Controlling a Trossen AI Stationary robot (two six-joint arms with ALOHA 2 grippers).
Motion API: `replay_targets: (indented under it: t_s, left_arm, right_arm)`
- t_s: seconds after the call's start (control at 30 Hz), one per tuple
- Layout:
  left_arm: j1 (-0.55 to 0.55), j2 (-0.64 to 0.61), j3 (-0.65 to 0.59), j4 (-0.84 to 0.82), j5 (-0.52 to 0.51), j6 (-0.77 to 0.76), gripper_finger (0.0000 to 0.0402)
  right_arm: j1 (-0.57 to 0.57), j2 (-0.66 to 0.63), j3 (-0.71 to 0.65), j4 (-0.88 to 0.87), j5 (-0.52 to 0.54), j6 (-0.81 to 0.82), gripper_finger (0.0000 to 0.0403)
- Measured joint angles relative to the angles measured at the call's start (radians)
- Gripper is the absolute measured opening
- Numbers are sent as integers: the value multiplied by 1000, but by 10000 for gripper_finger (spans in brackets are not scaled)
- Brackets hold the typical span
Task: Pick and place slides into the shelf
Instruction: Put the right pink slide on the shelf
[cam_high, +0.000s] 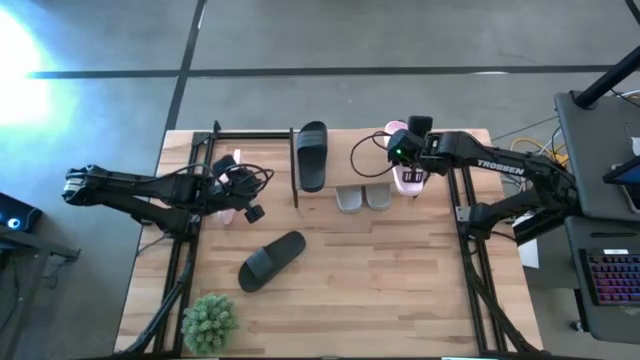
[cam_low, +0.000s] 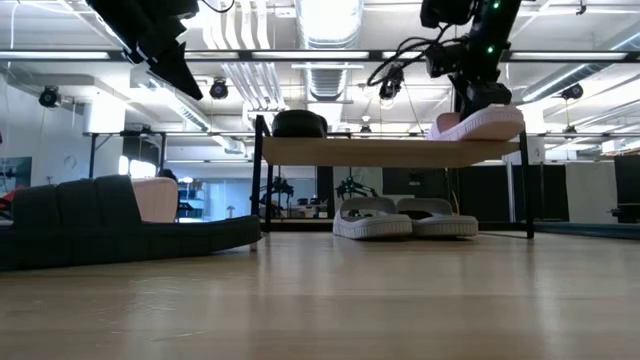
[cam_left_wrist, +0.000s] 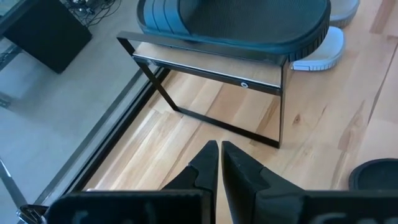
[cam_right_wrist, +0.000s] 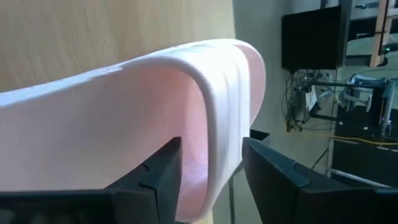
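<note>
On the shelf (cam_high: 300, 160) at the table's (cam_high: 400, 290) far edge, a pink slide (cam_high: 405, 175) lies at the right end of the top plank, its tip jutting past the edge in the low view. The right gripper (cam_high: 412, 178) sits over it, its fingers (cam_right_wrist: 158, 171) spread to either side of the slide's strap, one inside and one outside, not pinching it. A black slide (cam_high: 312, 152) lies on the same plank toward the left end. The grey pair (cam_high: 363, 197) sits side by side under the shelf, heels poking out toward the table's middle. Another black slide (cam_high: 272, 259) lies loose on the table in front of the shelf, and a small green plant (cam_high: 210, 322) stands near the front left corner. The left gripper (cam_left_wrist: 219, 155) hangs left of the shelf, fingers pressed together and holding nothing, with a second pink slide (cam_high: 226, 212) partly hidden under that arm.
</note>
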Motion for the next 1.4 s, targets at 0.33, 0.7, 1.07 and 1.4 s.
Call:
replay_targets:
  t_s: [0.33,0.7,1.07,1.4]
  left_arm:
    - [0,-2,2,0,0,0,6]
    - [0,0,-2,0,1,-31,6]
    - [0,0,-2,0,2,-33,6]
    - [0,-1,-4,0,1,-24,6]
  right_arm:
    - [82,-111,1,-104,-5,245,160]
    - [231,-180,2,-207,-427,1185,113]
    - [393,-233,1,-277,-480,1618,10]
    - [394,-219,-119,-184,-514,1731,9]
